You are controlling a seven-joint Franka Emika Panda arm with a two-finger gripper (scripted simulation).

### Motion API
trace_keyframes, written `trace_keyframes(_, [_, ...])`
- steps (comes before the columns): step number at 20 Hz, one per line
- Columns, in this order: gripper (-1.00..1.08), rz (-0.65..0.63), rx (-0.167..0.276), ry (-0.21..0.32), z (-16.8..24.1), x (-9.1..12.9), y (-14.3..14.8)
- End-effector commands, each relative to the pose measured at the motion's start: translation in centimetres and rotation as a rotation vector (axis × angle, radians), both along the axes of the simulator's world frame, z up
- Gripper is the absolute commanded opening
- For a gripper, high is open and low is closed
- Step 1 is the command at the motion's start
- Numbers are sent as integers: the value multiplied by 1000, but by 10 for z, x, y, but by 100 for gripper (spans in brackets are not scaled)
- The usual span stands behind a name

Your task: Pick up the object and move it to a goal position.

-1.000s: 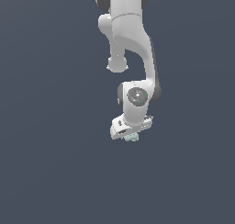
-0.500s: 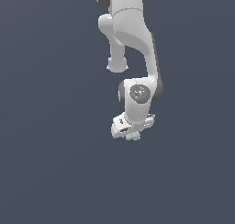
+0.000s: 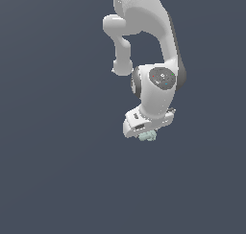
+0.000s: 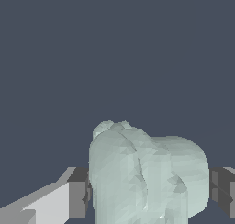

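Note:
The object (image 3: 147, 136) is a small pale mint-green lump that peeks out under the white arm's hand in the exterior view. In the wrist view the object (image 4: 147, 177) fills the space between the two dark finger pads (image 4: 79, 193), which press on both its sides. My gripper (image 3: 145, 134) is shut on it, the fingers mostly hidden behind the hand in the exterior view. Gripper (image 4: 149, 191) and object hang over the plain dark surface.
A flat dark blue-grey surface (image 3: 57, 170) fills the background in both views. The white arm (image 3: 144, 46) comes down from the top of the exterior view.
The arm's upper links have shifted slightly toward the exterior view's right. The gripper still holds the object and has carried it slightly up and to the right in that view.

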State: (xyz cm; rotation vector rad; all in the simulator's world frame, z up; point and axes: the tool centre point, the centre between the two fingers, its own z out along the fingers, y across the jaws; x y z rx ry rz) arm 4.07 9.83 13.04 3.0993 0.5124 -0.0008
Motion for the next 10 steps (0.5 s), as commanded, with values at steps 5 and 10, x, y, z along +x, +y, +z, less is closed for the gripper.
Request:
trace_keyframes(5, [-100,0,0,-1,71,6,25])
trace_keyframes(10, [-100,0,0,-1,126,12,44])
